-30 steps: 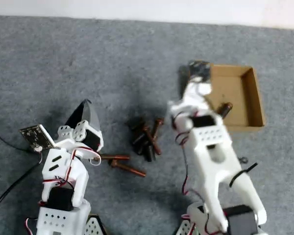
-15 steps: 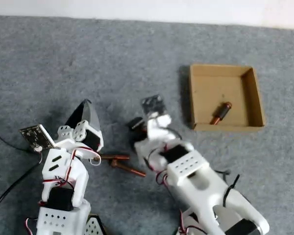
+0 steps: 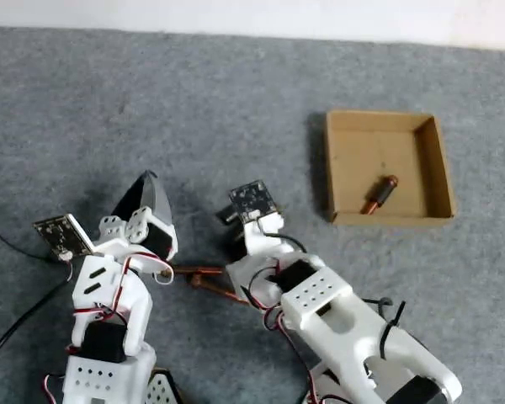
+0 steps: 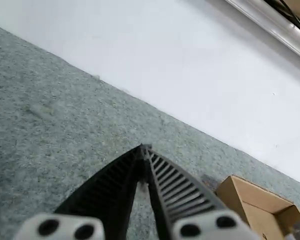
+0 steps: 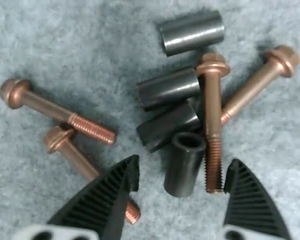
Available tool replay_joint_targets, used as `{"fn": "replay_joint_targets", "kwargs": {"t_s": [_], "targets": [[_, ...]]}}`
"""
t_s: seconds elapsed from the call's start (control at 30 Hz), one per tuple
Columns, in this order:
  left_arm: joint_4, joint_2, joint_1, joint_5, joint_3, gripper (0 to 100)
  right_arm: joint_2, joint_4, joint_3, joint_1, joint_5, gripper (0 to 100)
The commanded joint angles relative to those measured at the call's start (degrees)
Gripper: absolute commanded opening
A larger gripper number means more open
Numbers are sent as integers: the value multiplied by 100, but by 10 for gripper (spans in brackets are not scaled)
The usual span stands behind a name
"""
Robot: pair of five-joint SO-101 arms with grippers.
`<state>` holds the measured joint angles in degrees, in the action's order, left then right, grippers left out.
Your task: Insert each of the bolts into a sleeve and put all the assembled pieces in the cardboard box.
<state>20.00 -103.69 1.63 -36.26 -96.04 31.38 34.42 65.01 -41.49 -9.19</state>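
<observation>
Dark sleeve (image 5: 185,162) is lying on the surface (image 3: 194,101) left of the cardboard box (image 3: 331,168), squarely between the right gripper's (image 5: 184,169) spread fingers, long axis running along them; left gripper (image 4: 144,149), fingers together, is sitting farther off left.

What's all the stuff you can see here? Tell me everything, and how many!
bolts: four, copper, on the mat, two among the sleeves and two beside them
sleeves: four, dark grey, bunched together on the mat
assembled piece: one, copper bolt in a dark sleeve, inside the cardboard box
cardboard box: one, brown, on the mat
mat: one, grey, under everything
wall: one, white, behind the mat
left end effector: one, black, shut, aimed toward the wall
right end effector: one, black, open, above the sleeves
</observation>
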Motion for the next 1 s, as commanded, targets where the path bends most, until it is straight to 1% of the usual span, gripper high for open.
{"fn": "replay_joint_targets", "kwargs": {"t_s": [0.0, 0.27, 0.37, 0.47, 0.53, 0.8, 0.97], "targets": [[-105, -22, -75, -18, -110, 7, 163, 40, -31, 13, -18, 256], [-105, -22, -75, -18, -110, 7, 163, 40, -40, 13, -9, 254], [-105, -22, -75, -18, -110, 7, 163, 40, -48, 13, 0, 193], [-105, -22, -75, -18, -110, 7, 224, 48, -40, 13, 440, 155], [-105, -22, -75, -18, -110, 7, 224, 48, -40, 13, 651, 155], [-105, -13, -66, -18, -110, 7, 163, 48, -4, -13, 642, 155], [-105, -13, -57, -18, -110, 7, 163, 224, 207, -13, 668, 155]]}}
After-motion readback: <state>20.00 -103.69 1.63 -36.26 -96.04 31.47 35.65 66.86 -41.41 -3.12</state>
